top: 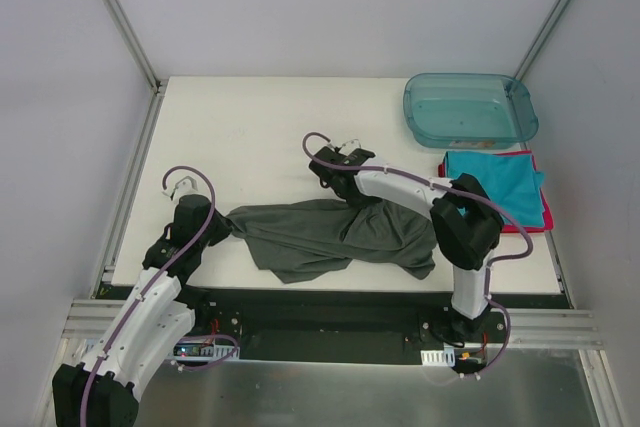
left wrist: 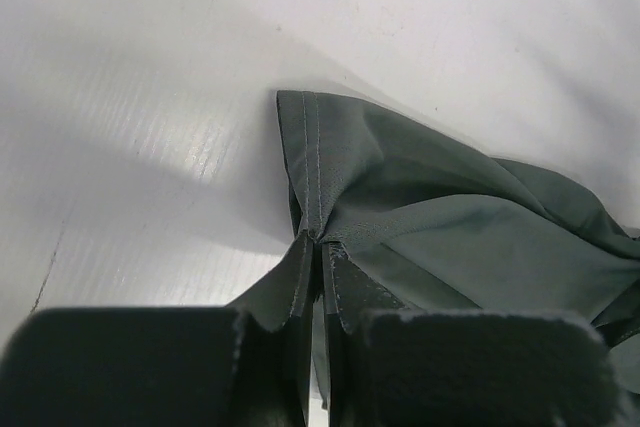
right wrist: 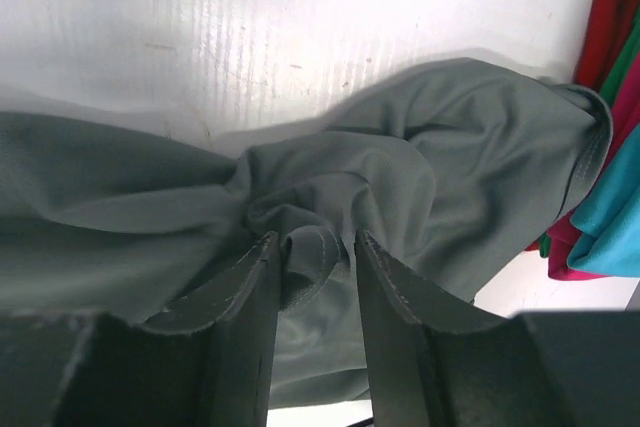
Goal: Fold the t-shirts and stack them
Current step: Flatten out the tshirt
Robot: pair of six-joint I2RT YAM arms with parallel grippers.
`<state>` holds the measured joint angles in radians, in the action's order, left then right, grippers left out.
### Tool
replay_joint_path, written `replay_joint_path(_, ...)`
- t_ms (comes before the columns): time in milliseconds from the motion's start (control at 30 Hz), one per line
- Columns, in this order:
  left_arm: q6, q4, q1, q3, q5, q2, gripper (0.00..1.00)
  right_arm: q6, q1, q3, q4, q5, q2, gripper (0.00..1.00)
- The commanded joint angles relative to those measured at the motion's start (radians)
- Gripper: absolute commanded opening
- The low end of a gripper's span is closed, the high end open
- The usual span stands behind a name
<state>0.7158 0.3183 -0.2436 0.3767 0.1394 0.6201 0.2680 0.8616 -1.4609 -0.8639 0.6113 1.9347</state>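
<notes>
A dark charcoal-grey t-shirt [top: 320,237] lies crumpled across the front middle of the white table [top: 250,127]. My left gripper [top: 222,224] is shut on its left hem corner, and the stitched edge [left wrist: 312,167] fans out from the pinched fingertips [left wrist: 320,242]. My right gripper [top: 352,197] is just above the table at the shirt's upper edge, right of the middle. Its jaws [right wrist: 315,239] stand apart around a bunched hem fold [right wrist: 325,247] that touches the left finger only. A folded teal t-shirt [top: 492,182] rests on a red-pink one [top: 541,219] at the right.
A translucent teal plastic tub [top: 468,109] stands at the back right corner. Metal frame rails run along both sides of the table. In the right wrist view the teal and red-pink stack [right wrist: 610,227] shows close beside the grey shirt's right end.
</notes>
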Motion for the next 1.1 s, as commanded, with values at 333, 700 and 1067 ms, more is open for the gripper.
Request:
replay_joint_path(333,-0.024,-0.019,-0.006,-0.01,0.034,-0.005,0.0,-0.007,-0.022,0.165,0.134,-0.126,-0.163,0.19)
replay_joint_path(700,-0.016,-0.005,-0.006,0.063,0.049,-0.037,0.0,-0.013,-0.102,0.202,0.105,-0.002,-0.428,0.01)
replay_joint_path(1067,-0.044,-0.005,-0.006,0.318,0.037,-0.109,0.0,-0.222,-0.285,0.022,0.091,-0.093,-0.862,0.01)
